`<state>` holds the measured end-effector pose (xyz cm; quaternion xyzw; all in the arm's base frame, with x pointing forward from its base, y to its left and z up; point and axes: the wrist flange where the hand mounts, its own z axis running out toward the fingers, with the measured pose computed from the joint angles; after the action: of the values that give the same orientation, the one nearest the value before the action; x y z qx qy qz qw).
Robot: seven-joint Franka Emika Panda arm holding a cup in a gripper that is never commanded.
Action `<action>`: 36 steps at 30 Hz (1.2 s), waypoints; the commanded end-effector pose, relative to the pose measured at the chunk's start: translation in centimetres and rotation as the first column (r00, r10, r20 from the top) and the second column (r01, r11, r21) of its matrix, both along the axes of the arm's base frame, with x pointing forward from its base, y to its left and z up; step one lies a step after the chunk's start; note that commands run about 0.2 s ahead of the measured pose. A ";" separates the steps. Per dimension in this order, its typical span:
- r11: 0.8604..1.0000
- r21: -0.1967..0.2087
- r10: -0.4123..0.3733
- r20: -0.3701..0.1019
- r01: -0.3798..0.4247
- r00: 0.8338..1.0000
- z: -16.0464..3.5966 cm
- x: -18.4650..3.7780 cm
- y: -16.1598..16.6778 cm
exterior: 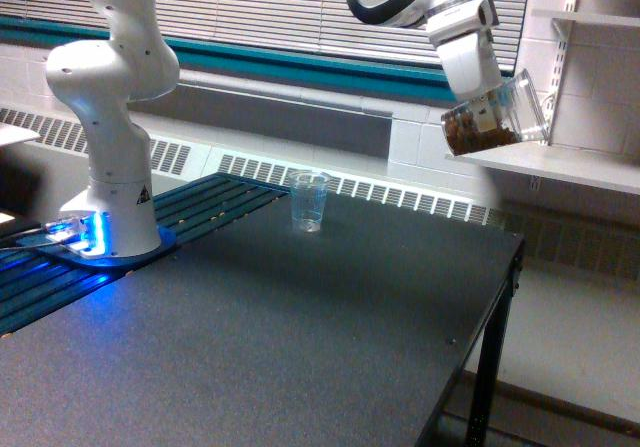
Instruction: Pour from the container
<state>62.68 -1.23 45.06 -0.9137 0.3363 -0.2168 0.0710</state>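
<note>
table [250,357] near, bare | slim cup [309,201] mid | gripper [487,112] clamped on container [497,117], tipped, brown bits inside, far right | step: carrying | next: move left over slim cup, tip more

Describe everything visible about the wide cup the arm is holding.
The container is a clear, wide, short plastic cup held high in the claw, off the table's far-right edge in the exterior view. It is tipped well over on its side. Brown granular contents lie heaped along its lower wall. Only the claw touches it.
</note>
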 end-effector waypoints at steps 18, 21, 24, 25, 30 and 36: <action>0.992 -0.079 0.093 -0.033 -0.095 0.995 -3.2 -2.9 4.6; 0.988 -0.095 0.121 -0.042 -0.124 0.992 -4.0 -4.0 6.0; 0.982 -0.107 0.151 -0.048 -0.155 0.987 -4.6 -5.4 7.4; 0.980 -0.111 0.158 -0.051 -0.163 0.986 -4.8 -5.8 7.8; 0.971 -0.124 0.199 -0.056 -0.205 0.978 -5.4 -8.0 10.1; 0.958 -0.141 0.245 -0.056 -0.251 0.968 -5.9 -10.8 12.9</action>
<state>53.79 8.89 38.66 -0.9555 0.2152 -0.2012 0.0167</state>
